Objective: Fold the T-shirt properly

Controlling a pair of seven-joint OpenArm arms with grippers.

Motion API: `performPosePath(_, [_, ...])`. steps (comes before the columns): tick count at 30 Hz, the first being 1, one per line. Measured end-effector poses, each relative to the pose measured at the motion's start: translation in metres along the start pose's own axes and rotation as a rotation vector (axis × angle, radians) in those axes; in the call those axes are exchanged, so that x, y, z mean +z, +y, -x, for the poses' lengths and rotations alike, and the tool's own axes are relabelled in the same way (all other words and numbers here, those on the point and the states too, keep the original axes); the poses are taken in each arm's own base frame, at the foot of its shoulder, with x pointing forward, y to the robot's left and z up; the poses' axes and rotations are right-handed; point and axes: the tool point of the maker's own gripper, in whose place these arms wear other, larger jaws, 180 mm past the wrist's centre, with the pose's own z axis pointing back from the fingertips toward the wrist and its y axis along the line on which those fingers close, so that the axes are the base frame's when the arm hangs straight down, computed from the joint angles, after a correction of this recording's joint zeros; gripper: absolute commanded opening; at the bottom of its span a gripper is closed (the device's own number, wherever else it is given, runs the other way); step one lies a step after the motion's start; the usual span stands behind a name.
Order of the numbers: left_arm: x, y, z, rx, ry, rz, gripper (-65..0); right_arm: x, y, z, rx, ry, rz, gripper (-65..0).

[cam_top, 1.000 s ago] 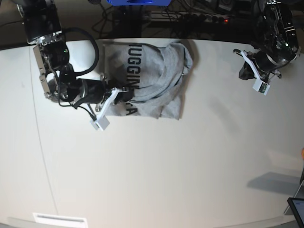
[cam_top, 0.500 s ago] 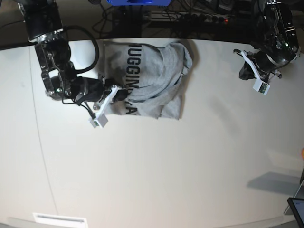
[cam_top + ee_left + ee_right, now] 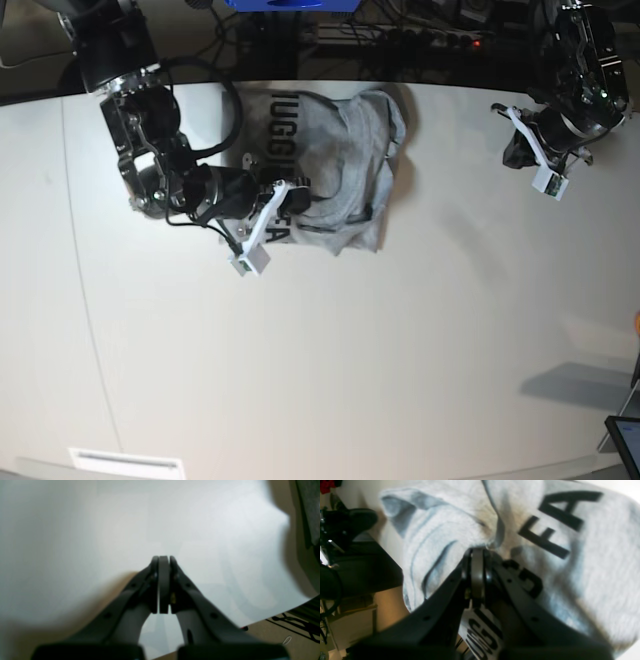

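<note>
The heather-grey T-shirt [image 3: 345, 150] lies crumpled at the far middle of the white table [image 3: 350, 350], its black lettering partly showing. My right gripper [image 3: 298, 192] is shut on a fold of the shirt over the lettering. The right wrist view shows its tips [image 3: 477, 551] pinching grey cloth [image 3: 570, 555] beside the letters. My left gripper [image 3: 512, 152] hangs near the table's far right edge, well away from the shirt. In the left wrist view it [image 3: 161, 558] is shut on nothing above bare table.
Cables and dark equipment [image 3: 420, 40] run behind the table's far edge. A blue object [image 3: 290, 4] sits at the top. A dark screen [image 3: 625, 440] is at the near right corner and a white label [image 3: 125, 462] at the near left.
My right gripper has moved to the right, dragging a fold of the shirt with it so the shirt is more bunched. The left arm has not moved.
</note>
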Motion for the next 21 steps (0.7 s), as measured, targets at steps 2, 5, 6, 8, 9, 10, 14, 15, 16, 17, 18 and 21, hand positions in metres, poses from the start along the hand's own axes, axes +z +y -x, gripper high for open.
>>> performPosePath(2, [0.0,0.0,0.0,0.0,0.001,0.0,-64.5,-0.003,-0.003,-0.001,-0.007,0.005,0.008,-64.7])
performPosePath(5, [0.0,0.0,0.0,0.0,0.001,0.0,-64.5,-0.009,0.0,0.0,-0.024,0.012,-0.005,-64.7])
performPosePath(6, [0.0,0.0,0.0,0.001,-0.001,0.001,-64.5,-0.01,0.003,0.0,-0.026,0.012,-0.012,-64.7])
performPosePath(8, [0.0,0.0,0.0,0.0,0.0,0.0,-64.5,-0.011,0.007,-0.004,-0.019,0.008,-0.02,-64.7])
performPosePath(9, [0.0,0.0,0.0,0.001,0.0,0.0,-64.5,-0.011,0.009,-0.008,-0.014,0.001,-0.023,-64.7])
performPosePath(10, [0.0,0.0,0.0,0.0,0.0,0.0,-64.5,-0.011,0.011,-0.012,-0.01,-0.008,-0.028,-64.7])
performPosePath(14, [0.0,0.0,0.0,0.001,0.0,0.0,-64.5,-0.012,0.015,-0.016,-0.005,-0.015,-0.034,-64.7])
performPosePath(15, [0.0,0.0,0.0,0.0,0.001,0.0,-64.5,-0.013,0.017,-0.017,-0.006,-0.015,-0.039,-64.7])
performPosePath(16, [0.0,0.0,0.0,0.001,0.0,0.0,-64.5,-0.014,0.02,-0.017,-0.007,-0.018,-0.046,-64.7])
performPosePath(17, [0.0,0.0,0.0,0.001,-0.001,0.001,-64.5,-0.015,0.023,-0.018,-0.008,-0.02,-0.053,-64.7])
performPosePath(18, [0.0,0.0,0.0,0.0,0.0,0.0,-64.5,-0.016,0.025,-0.018,-0.009,-0.02,-0.058,-64.7])
performPosePath(21, [0.0,0.0,0.0,0.0,0.0,0.0,-64.5,-0.02,0.033,-0.016,0.016,-0.004,-0.067,-64.7])
